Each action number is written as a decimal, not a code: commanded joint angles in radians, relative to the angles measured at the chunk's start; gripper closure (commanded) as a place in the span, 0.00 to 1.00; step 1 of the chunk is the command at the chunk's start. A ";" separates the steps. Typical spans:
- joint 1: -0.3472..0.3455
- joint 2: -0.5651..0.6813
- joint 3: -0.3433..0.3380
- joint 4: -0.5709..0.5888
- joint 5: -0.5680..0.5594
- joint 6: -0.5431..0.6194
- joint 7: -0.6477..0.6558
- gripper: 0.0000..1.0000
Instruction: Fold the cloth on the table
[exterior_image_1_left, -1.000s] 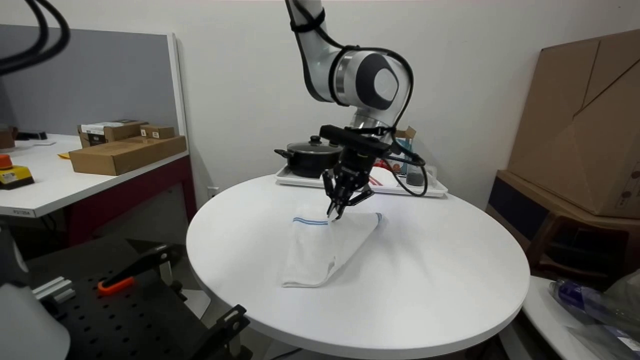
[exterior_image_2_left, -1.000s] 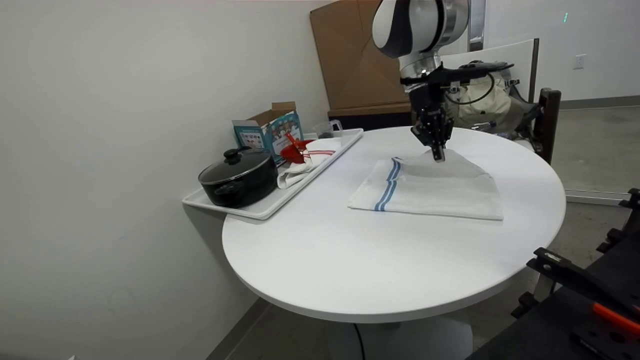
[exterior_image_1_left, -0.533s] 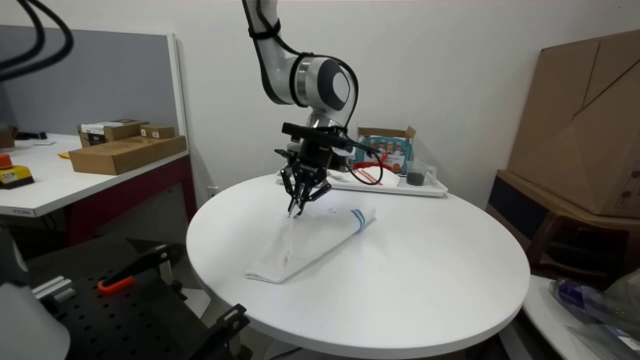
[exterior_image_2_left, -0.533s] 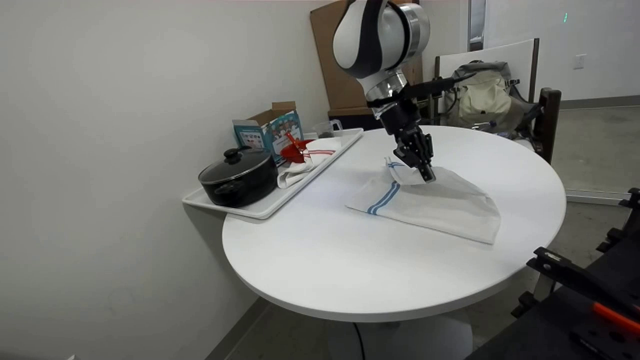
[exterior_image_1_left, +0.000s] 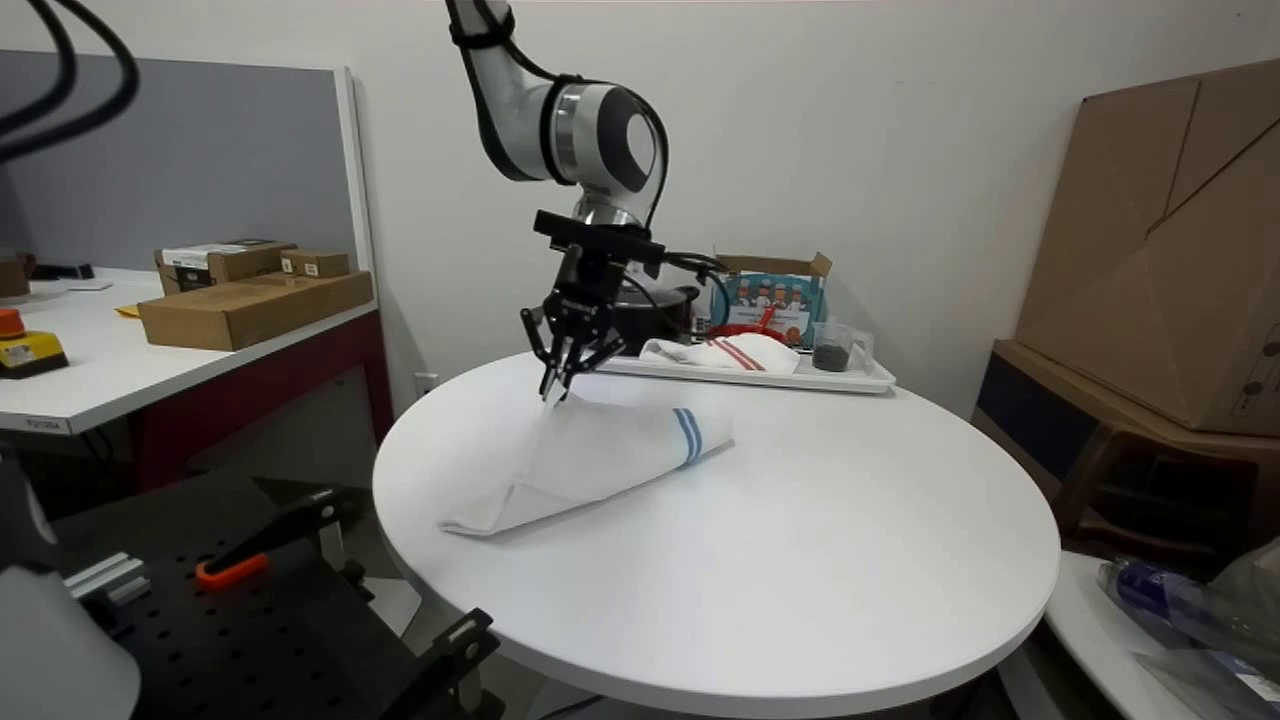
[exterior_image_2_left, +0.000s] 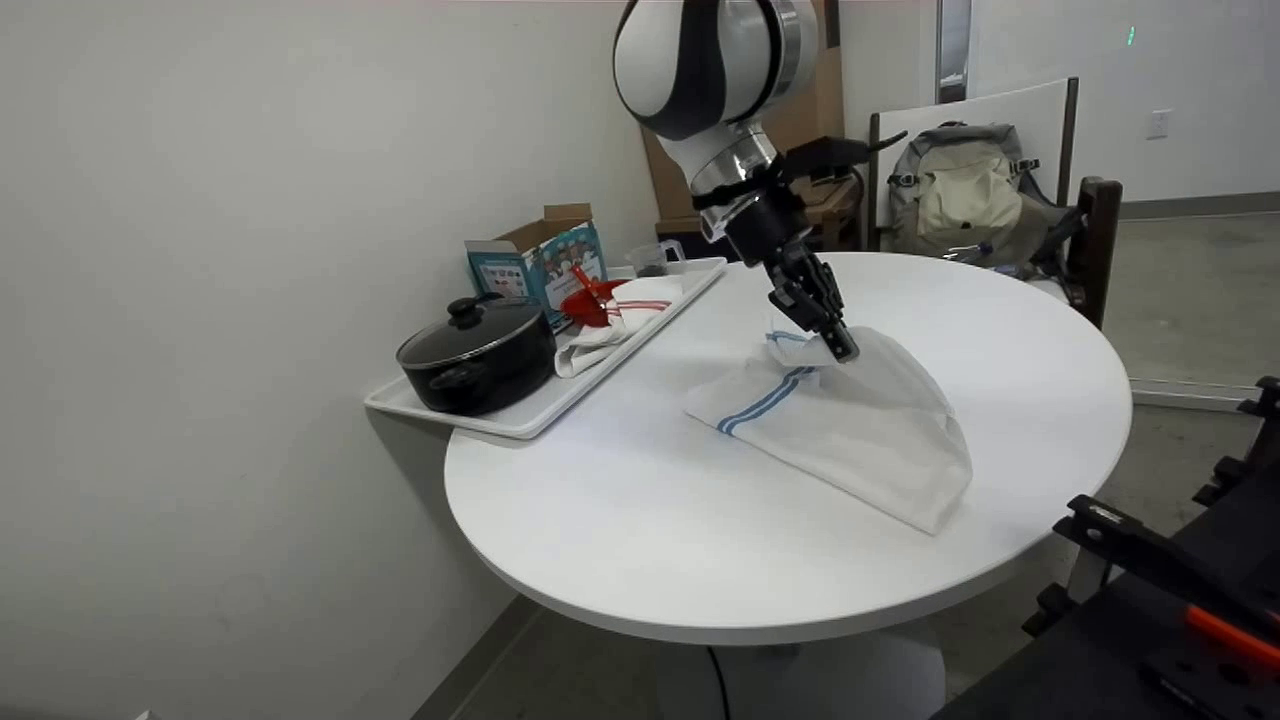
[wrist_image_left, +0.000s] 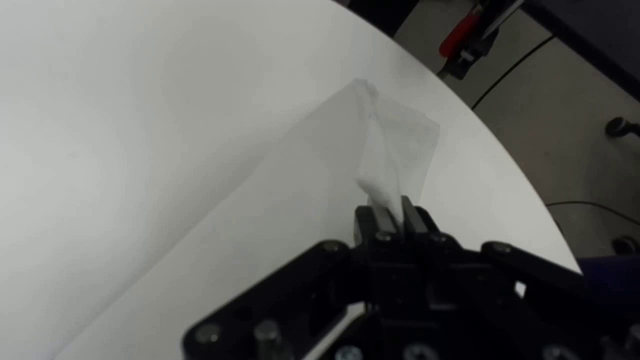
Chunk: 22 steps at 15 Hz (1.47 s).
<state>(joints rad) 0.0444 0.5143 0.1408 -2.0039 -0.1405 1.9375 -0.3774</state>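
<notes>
Wrist view shows the end effector (wrist_image_left: 396, 212) with its fingers (wrist_image_left: 414, 220) pressed together on a pinched-up fold of the white cloth (wrist_image_left: 300, 200), near the curved edge of the surface (wrist_image_left: 475, 200). Both exterior views show the white cloth on that round white surface, its gripped part raised and the rest slanting down to lie loosely below. Two blue stripes (exterior_image_2_left: 765, 402) cross one end, and in that exterior view another short length of blue stripe shows just beside the fingertips. Apart from the cloth, a white tray (exterior_image_2_left: 530, 412) carries a lidded black pot (exterior_image_2_left: 475, 355), a red-striped towel (exterior_image_2_left: 650, 297), a red item (exterior_image_2_left: 588, 308), an open box (exterior_image_2_left: 567, 262) and a clear cup (exterior_image_2_left: 648, 258).
</notes>
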 joint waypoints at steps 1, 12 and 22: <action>0.060 -0.029 0.017 -0.163 -0.076 0.002 0.001 0.94; 0.208 0.170 -0.028 -0.129 -0.484 -0.237 0.066 0.20; 0.175 0.170 0.011 -0.073 -0.640 -0.354 0.038 0.00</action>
<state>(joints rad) 0.2319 0.6820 0.1341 -2.0834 -0.7429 1.6179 -0.3184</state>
